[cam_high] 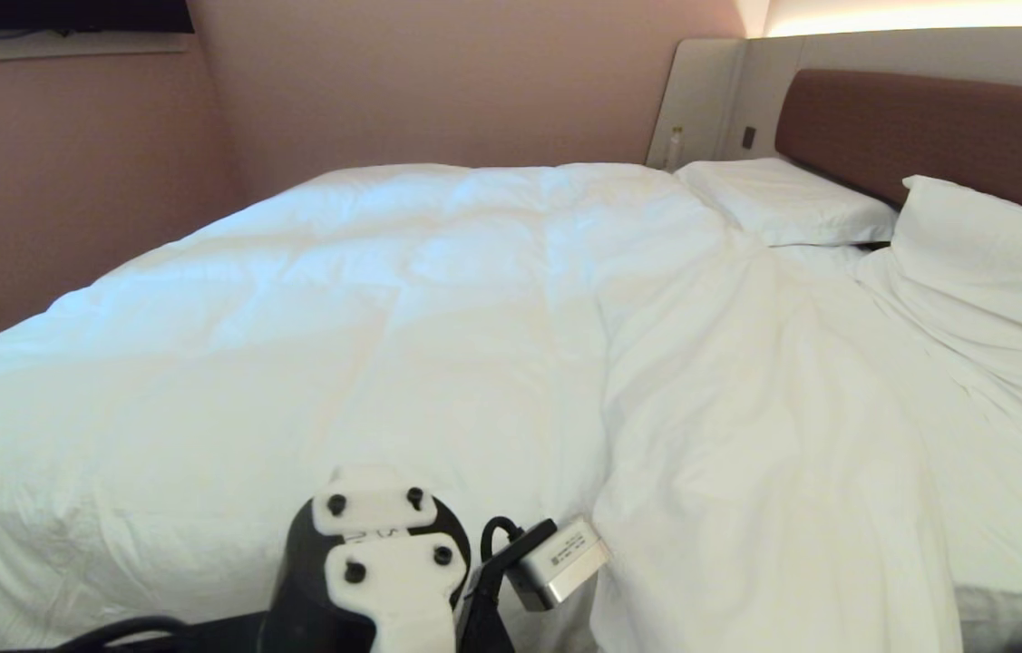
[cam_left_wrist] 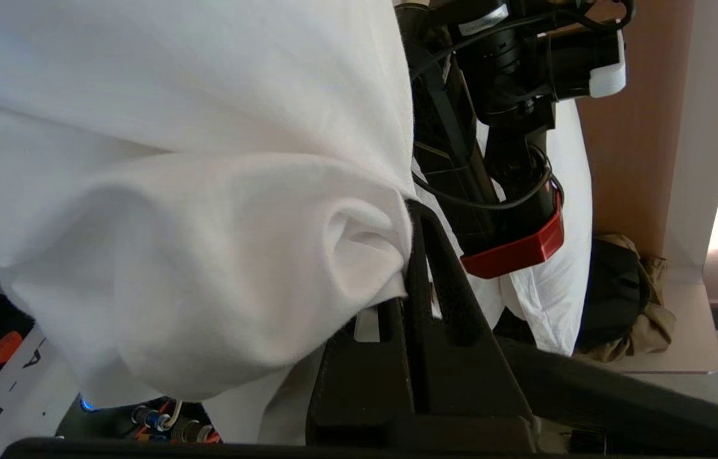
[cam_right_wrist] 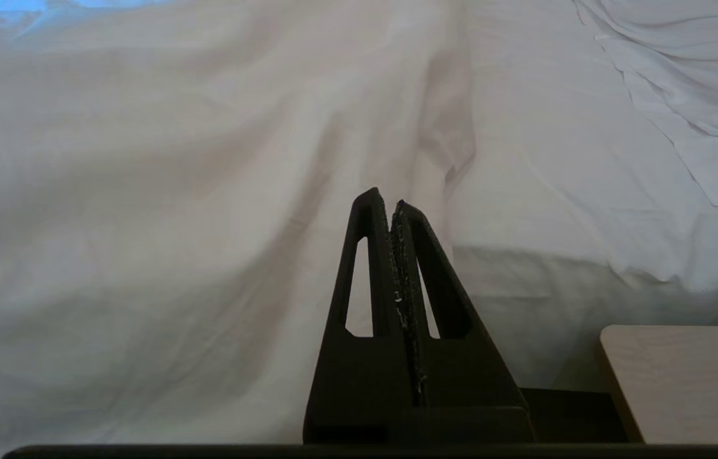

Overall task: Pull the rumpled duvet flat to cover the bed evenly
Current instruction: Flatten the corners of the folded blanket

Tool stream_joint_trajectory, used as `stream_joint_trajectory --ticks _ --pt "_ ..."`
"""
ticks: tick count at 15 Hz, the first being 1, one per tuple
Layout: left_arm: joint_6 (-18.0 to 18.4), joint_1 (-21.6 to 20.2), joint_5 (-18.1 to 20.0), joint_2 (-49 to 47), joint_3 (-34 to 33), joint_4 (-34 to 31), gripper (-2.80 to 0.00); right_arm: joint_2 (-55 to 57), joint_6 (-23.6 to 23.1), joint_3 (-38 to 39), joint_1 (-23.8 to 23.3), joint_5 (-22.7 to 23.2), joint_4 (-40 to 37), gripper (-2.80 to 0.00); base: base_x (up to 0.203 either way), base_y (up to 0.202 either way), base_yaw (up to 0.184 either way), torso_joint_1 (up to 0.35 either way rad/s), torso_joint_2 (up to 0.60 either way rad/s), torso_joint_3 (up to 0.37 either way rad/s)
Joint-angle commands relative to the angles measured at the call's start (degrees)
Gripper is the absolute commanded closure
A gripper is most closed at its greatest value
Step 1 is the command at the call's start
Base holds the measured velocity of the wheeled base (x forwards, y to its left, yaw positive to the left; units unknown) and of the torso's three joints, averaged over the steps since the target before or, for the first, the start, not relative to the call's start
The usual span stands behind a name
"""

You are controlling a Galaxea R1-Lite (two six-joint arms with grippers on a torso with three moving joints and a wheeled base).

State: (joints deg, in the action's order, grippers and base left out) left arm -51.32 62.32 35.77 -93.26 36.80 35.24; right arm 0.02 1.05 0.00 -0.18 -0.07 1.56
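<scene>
The puffy white duvet covers the left and middle of the bed and ends in a fold line near the middle. Thinner wrinkled white fabric lies to the right of that line, up to the brown headboard. My left arm's wrist shows at the near edge of the bed, its fingers hidden below it. In the left wrist view my left gripper is shut on a bunched fold of the duvet, which drapes over one finger. My right gripper is shut and empty, facing the white bedding that hangs down the bed's side.
Two white pillows lie by the headboard. Pink walls close in behind and to the left of the bed. A pale wooden board sits low beside the right gripper. My own dark arm with a red ring stands close to the left gripper.
</scene>
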Motion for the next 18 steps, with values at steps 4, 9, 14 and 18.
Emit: stream_joint_trajectory --ticks 4,9,14,18 --pt "-0.36 0.0 1.38 -1.73 2.89 0.18 0.0 -0.02 0.01 0.0 0.01 -0.01 0.02 0.0 0.0 0.0 0.0 0.0 0.0 0.0" --pt "-0.36 0.79 2.2 -3.07 3.19 0.18 0.0 -0.02 0.08 0.0 0.01 -0.01 0.02 0.0 0.0 0.0 0.0 0.0 0.0 0.0" --pt "-0.36 0.79 2.03 -2.98 2.84 0.35 0.0 -0.02 0.01 0.0 0.01 -0.01 0.02 0.0 0.0 0.0 0.0 0.0 0.0 0.0" --pt "-0.53 0.7 1.59 -2.63 2.57 0.35 0.0 -0.02 0.09 0.0 0.01 -0.01 0.02 0.0 0.0 0.0 0.0 0.0 0.0 0.0"
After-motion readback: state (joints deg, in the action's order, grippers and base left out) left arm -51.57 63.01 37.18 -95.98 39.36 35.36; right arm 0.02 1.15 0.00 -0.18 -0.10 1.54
